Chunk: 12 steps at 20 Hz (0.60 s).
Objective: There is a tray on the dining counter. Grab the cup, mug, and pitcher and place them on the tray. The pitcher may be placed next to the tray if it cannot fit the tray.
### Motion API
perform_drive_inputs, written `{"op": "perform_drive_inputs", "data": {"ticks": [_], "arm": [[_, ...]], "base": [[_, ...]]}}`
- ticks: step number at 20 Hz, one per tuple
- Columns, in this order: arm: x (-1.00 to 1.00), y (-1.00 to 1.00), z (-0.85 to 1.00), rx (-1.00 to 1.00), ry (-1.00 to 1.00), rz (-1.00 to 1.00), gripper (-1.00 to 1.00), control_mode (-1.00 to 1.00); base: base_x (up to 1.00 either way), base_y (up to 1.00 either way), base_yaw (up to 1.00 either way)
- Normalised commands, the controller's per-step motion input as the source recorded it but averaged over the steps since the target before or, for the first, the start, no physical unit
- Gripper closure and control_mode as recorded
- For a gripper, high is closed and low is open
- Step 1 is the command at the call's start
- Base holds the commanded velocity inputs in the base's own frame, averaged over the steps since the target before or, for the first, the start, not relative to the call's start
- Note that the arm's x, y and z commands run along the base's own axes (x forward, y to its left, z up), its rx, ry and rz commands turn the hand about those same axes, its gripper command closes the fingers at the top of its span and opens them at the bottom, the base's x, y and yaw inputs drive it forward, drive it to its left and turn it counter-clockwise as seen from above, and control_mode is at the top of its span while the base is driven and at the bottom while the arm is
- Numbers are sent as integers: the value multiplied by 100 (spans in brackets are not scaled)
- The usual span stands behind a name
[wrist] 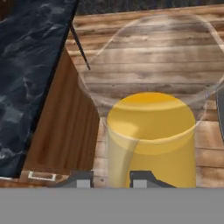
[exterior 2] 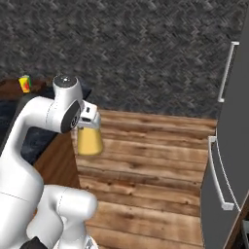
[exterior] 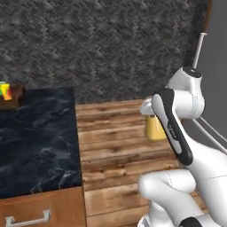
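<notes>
My gripper (wrist: 111,179) is shut on the wall of the amber-yellow pitcher (wrist: 151,140), whose clear neck and spout flare out ahead of the fingertips (wrist: 78,179). The pitcher (exterior: 155,128) hangs upright in the air over the wooden floor, to the right of the dining counter (exterior: 35,137). Seen from the right base, the pitcher (exterior 2: 89,140) hangs just under my hand. The yellow cup (exterior: 5,91) stands on the dark brown tray (exterior: 15,95) at the counter's far left end. Cup (exterior 2: 25,83) and tray (exterior 2: 9,88) also appear far left from the right base. The mug is out of view.
A wood-fronted drawer with a metal handle (exterior: 26,218) sits under the counter's near edge. A grey fridge (exterior 2: 228,146) with long handles stands at the right. A dark herringbone wall (exterior 2: 146,53) closes the back. Plank floor (exterior 2: 155,185) lies open between counter and fridge.
</notes>
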Motion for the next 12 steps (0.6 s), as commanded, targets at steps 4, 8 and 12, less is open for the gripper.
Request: {"op": "perform_drive_inputs", "data": {"ticks": [4, 8, 12], "arm": [[0, 0, 0, 0, 0, 0, 100, 100], [0, 0, 0, 0, 0, 0, 100, 100], [0, 0, 0, 0, 0, 0, 100, 100]], "base": [[100, -41, -10], [100, -41, -11], [100, -42, -11]]}}
